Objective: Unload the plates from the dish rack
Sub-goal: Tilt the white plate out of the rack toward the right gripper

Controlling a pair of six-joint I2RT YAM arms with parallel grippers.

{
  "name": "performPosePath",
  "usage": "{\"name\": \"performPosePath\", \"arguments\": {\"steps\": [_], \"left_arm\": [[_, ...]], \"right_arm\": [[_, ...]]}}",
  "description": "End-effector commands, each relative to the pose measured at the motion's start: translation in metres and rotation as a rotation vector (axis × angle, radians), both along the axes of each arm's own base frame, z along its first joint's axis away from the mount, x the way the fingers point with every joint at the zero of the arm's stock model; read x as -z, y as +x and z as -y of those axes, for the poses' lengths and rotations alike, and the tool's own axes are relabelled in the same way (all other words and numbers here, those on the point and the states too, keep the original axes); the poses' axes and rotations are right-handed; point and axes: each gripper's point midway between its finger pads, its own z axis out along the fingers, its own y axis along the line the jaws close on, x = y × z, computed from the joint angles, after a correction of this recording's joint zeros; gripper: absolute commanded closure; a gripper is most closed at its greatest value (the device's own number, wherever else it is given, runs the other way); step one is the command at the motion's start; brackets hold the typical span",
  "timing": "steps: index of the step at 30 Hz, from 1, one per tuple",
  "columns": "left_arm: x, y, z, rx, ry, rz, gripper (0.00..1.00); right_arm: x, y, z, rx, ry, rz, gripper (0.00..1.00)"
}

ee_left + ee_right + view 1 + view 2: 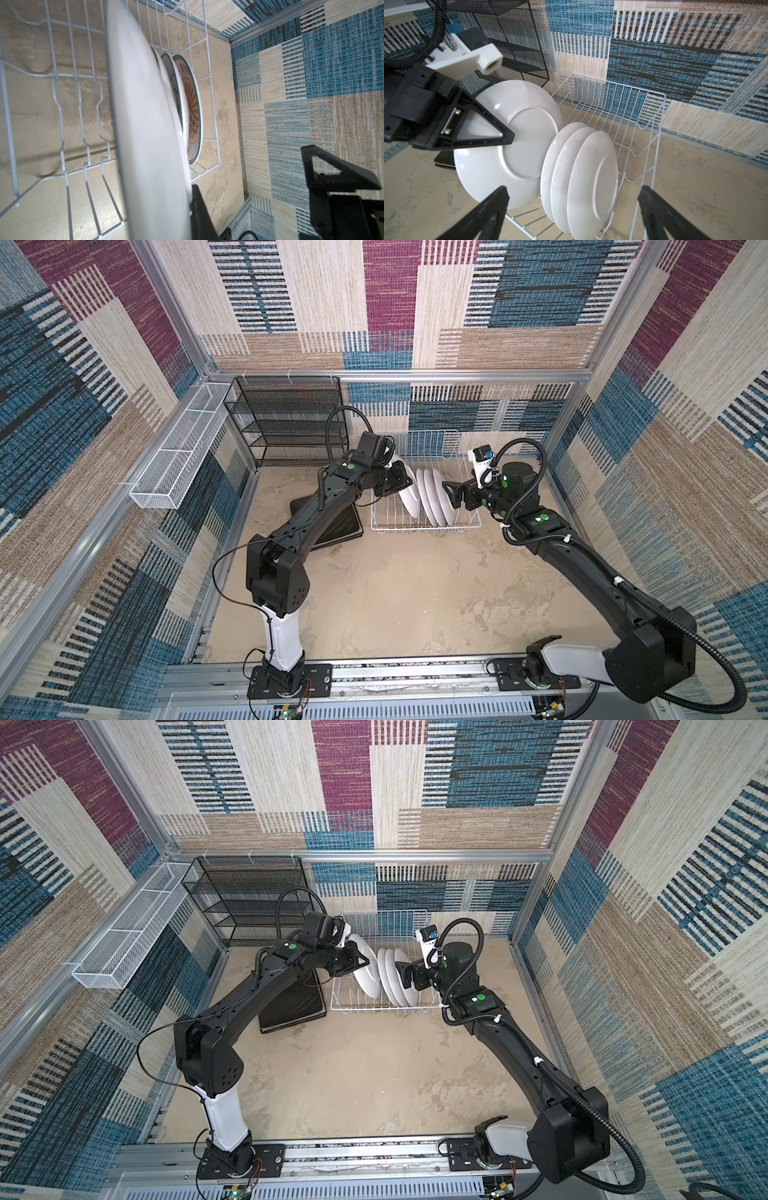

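My left gripper (401, 483) (360, 963) is shut on the rim of a round white plate (409, 499) (369, 979) (519, 145), held tilted above the left end of the white wire dish rack (428, 526) (382, 1009) (643, 128). Three more round plates (436, 502) (397, 984) (581, 176) stand upright in the rack; the left wrist view shows an orange sunburst face (192, 104). My right gripper (451, 495) (403, 975) (573, 191) is open just right of them, holding nothing. A stack of black-backed square plates (332, 526) (295, 1006) lies left of the rack.
A black mesh shelf unit (286, 423) stands at the back left. A long white mesh basket (178, 456) hangs on the left wall. The rack sits close to the back wall, and the two arms flank it from either side.
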Motion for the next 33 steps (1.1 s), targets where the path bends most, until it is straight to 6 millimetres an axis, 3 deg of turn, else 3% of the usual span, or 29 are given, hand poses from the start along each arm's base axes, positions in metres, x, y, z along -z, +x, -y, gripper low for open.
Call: {"name": "performPosePath", "arguments": {"steps": [1, 16, 26, 33], "left_arm": [[-0.025, 0.002, 0.002, 0.011, -0.05, 0.071, 1.0], [-0.066, -0.01, -0.021, 0.093, 0.072, 0.312, 1.0], [-0.093, -0.023, -0.049, 0.168, 0.292, 0.615, 1.0], [-0.102, -0.038, -0.073, 0.179, 0.481, 0.802, 1.0]], "right_arm": [[-0.015, 0.004, -0.003, -0.005, 0.036, 0.04, 0.0], [-0.02, 0.016, -0.01, -0.018, 0.104, -0.025, 0.0], [-0.057, 0.017, -0.016, -0.066, 0.28, -0.13, 0.0], [-0.065, 0.017, -0.029, -0.16, 0.438, -0.221, 0.0]]}}
